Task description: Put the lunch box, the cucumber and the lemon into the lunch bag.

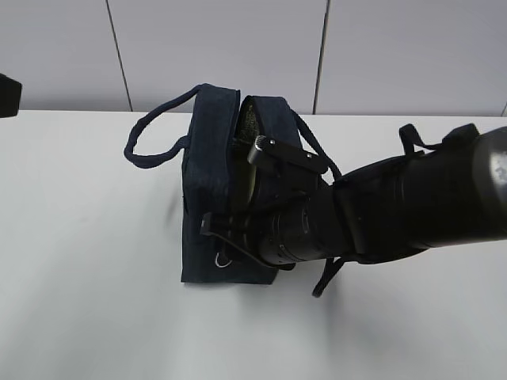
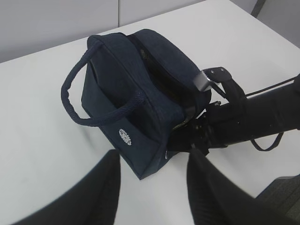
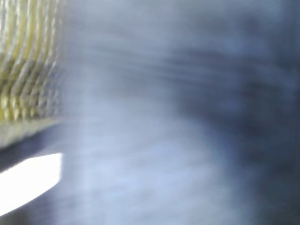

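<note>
Navy fabric, the lunch bag (image 1: 210,190) stands on the white table (image 1: 79,301) with its top gaping. The right gripper (image 1: 245,178) reaches to the bag's lower front, fingers outside the opening; their spread cannot be told. The left gripper (image 2: 152,187) hovers apart and empty, the bag just beyond its fingertips. The right wrist view is blurred.

We see the lunch bag (image 2: 136,101) standing at the frame's centre on the white bench (image 2: 37,122), its top open. The right arm (image 2: 253,117) reaches in from the right edge to the bag's lower front. Our left end effector (image 2: 152,187) fills the bottom, fingers apart.
</note>
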Available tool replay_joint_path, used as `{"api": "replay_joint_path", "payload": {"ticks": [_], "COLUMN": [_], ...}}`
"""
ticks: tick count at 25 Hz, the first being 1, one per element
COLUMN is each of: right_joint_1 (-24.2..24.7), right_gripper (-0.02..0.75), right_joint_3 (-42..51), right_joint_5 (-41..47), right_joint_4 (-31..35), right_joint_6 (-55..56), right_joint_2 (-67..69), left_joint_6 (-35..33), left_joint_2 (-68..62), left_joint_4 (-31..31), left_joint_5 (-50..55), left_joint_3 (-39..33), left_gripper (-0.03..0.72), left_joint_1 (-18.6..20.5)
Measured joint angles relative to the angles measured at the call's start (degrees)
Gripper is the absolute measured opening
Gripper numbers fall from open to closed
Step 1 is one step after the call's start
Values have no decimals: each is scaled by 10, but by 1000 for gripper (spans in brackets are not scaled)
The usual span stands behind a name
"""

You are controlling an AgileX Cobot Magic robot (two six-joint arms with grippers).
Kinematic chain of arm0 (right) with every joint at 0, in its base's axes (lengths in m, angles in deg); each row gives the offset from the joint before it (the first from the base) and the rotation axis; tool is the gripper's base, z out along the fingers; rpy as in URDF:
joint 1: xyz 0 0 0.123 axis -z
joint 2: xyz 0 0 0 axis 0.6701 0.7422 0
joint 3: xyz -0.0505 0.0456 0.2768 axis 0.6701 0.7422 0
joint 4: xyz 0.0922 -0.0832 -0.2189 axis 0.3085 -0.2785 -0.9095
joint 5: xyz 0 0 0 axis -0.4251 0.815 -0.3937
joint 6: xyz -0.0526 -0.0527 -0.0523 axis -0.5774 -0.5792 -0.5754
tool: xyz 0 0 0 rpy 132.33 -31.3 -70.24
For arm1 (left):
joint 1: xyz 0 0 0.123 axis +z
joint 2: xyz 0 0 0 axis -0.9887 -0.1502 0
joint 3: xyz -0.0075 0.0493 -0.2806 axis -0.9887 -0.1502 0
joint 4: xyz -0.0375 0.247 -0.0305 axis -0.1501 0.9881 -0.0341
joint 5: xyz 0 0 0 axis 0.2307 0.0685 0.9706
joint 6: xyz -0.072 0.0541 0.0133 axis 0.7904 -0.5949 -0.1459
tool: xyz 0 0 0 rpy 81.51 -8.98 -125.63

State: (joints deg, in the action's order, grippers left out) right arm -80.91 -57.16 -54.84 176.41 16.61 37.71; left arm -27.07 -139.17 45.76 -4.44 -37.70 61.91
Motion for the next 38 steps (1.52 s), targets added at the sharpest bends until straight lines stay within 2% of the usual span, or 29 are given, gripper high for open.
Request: {"api": "replay_joint_path", "payload": {"ticks": [8,14,17,20,23,38], "right_joint_1": [0,0,0,0,0,0], "right_gripper": [370,369,319,216,157,139], "right_joint_3": [-7,-24,-31,-32,-33,-34], "right_joint_5": [37,11,-3,-7,-6,-4], "right_joint_4": [0,0,0,0,0,0], "right_joint_6": [4,8,10,11,11,10], "right_joint_2": [25,29,29,31,41,43], "left_joint_6": [0,0,0,0,0,0], "left_joint_2": [0,0,0,0,0,0], "left_joint_4": [0,0,0,0,0,4], "left_joint_5": [1,1,1,1,2,15], "left_joint_3": [0,0,0,0,0,-4], "left_gripper": [321,321,321,321,321,321], "left_joint_1": [0,0,0,0,0,0]}}
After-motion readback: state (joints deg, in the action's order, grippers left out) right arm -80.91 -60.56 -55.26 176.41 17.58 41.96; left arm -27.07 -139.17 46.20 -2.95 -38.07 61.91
